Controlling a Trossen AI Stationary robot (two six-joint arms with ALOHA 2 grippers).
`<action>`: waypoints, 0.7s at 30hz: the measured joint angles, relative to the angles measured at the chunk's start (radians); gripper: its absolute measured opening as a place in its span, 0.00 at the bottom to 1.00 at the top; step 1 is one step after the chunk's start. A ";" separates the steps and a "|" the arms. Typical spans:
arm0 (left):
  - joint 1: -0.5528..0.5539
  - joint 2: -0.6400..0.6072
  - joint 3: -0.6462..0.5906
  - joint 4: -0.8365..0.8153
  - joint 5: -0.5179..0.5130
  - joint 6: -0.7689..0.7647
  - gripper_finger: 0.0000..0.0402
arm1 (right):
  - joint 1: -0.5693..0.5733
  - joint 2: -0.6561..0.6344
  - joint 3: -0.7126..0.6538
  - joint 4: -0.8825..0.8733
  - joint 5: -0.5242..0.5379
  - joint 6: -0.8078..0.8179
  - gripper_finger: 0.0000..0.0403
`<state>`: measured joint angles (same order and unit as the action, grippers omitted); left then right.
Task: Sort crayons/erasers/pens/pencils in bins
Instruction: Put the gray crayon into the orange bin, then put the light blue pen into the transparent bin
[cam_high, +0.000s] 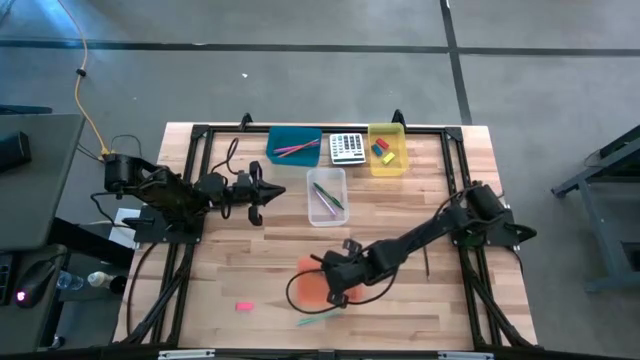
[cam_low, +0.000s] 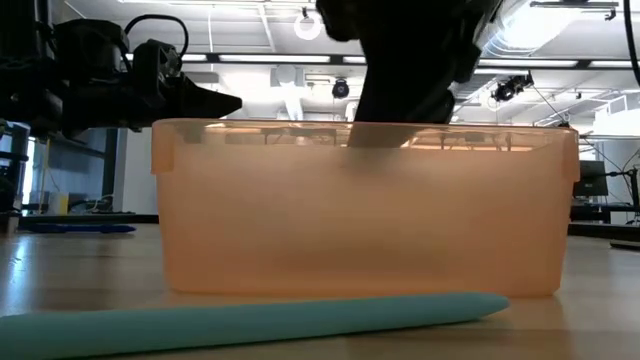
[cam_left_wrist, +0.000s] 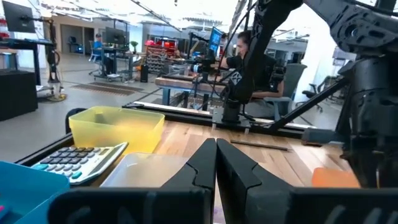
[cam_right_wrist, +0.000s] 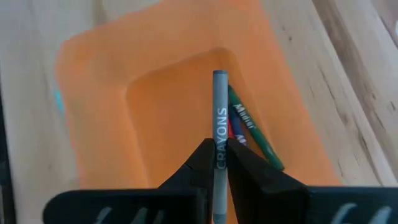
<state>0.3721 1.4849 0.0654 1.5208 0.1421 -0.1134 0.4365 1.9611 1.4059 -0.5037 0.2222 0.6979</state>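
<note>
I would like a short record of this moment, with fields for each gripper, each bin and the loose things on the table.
right gripper: shut on a grey crayon, above the orange bin
left gripper: shut, empty, waiting near the clear bin
orange bin: green crayon inside, with a red and a blue one partly hidden
teal bin: pink and other thin sticks
yellow bin: erasers
clear bin: green and purple pens
calculator: between the teal and yellow bins
loose: pink eraser, teal stick in front of the orange bin
</note>
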 joint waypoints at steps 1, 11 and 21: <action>0.000 0.000 0.000 0.000 0.000 -0.007 0.00 | -0.001 0.002 0.000 0.000 0.001 0.000 0.05; -0.019 0.000 0.000 -0.007 0.003 -0.030 0.00 | -0.004 0.002 0.001 0.001 -0.008 0.010 0.23; -0.146 0.000 0.000 -0.013 0.004 -0.007 0.00 | 0.079 -0.009 0.190 -0.319 0.118 -0.137 0.23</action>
<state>0.2260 1.4849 0.0654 1.5078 0.1462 -0.1204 0.5159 1.9522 1.5963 -0.8227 0.3404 0.5612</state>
